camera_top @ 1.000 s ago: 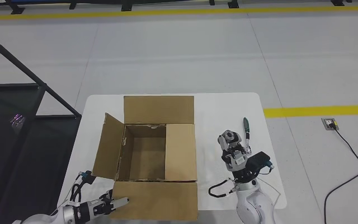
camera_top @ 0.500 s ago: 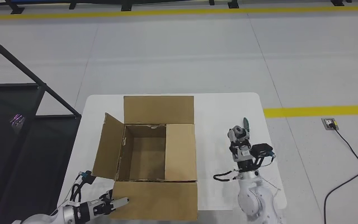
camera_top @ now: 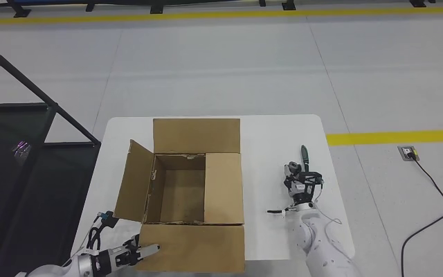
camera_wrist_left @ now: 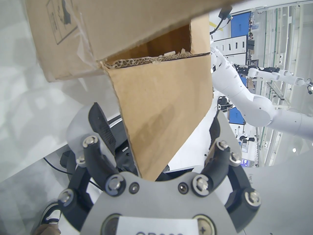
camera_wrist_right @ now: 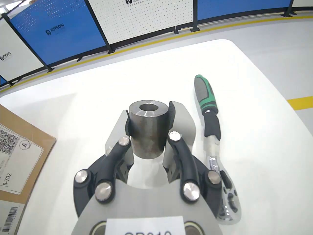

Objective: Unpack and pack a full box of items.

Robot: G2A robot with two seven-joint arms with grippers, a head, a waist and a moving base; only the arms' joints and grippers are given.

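An open cardboard box [camera_top: 224, 187] stands in the middle of the white table [camera_top: 277, 135]; its inside looks bare. My right gripper [camera_wrist_right: 149, 114] is shut on an upright hollow steel cylinder [camera_wrist_right: 148, 130], to the right of the box. Close beside it a ratchet wrench [camera_wrist_right: 210, 121] with a green handle lies on the table. From above, the right gripper [camera_top: 297, 176] sits just in front of the wrench [camera_top: 304, 153]. My left gripper [camera_wrist_left: 156, 125] stands open at the table's front edge, with the box's front flap [camera_wrist_left: 161, 103] between its fingers, untouched.
Three of the box's flaps are folded outward, the right one is folded in over part of the opening; the left one [camera_top: 133, 180] stands up at a slant. A corner of the box with a white label [camera_wrist_right: 17, 147] lies left of the right gripper. Bare table [camera_wrist_right: 256, 128] stretches right of the wrench to the rounded edge.
My right gripper has carried the cylinder to the right and a little toward the table's front, turning at the wrist, and now sits by the wrench. The left arm and box are unmoved.
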